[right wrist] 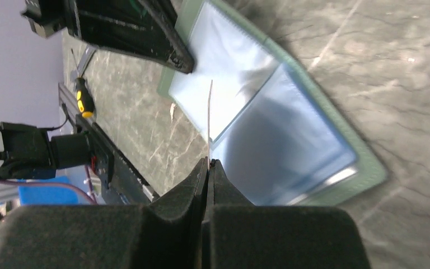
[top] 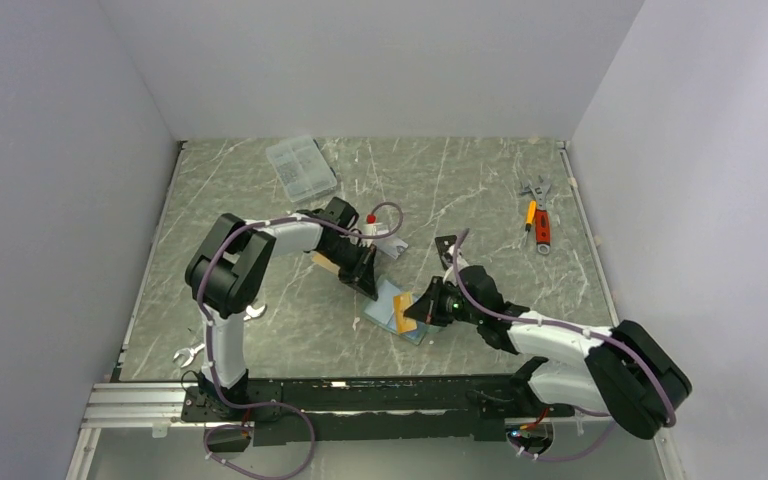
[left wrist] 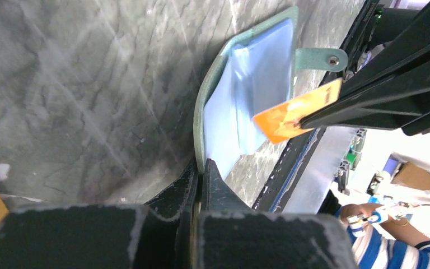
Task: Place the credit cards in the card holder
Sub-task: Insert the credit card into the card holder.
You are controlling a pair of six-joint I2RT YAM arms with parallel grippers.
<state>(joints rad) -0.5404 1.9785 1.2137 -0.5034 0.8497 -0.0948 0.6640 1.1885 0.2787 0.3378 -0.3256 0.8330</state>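
The grey-green card holder point(top: 390, 318) lies open on the table, light blue inside. My left gripper point(top: 368, 280) is shut on its far edge; in the left wrist view the fingertips point(left wrist: 201, 166) pinch the green rim of the card holder point(left wrist: 241, 106), whose snap tab point(left wrist: 320, 58) points right. My right gripper point(top: 423, 305) is shut on the orange-gold card point(top: 404, 313) and holds it over the blue inside. The card point(left wrist: 291, 115) shows its face in the left wrist view and its thin edge point(right wrist: 210, 117) in the right wrist view, above the holder's pocket point(right wrist: 291, 151). A silvery-white piece point(top: 392, 247), perhaps the other card, lies behind the left wrist.
The flat black square point(top: 447, 245) behind the right gripper is part of the right arm's wrist. A tan flat piece point(top: 322, 262) lies under the left arm. A clear compartment box point(top: 301, 166) stands at the back left. Pliers and a screwdriver point(top: 540, 230) lie at the back right. A wrench point(top: 188, 352) lies near the left base.
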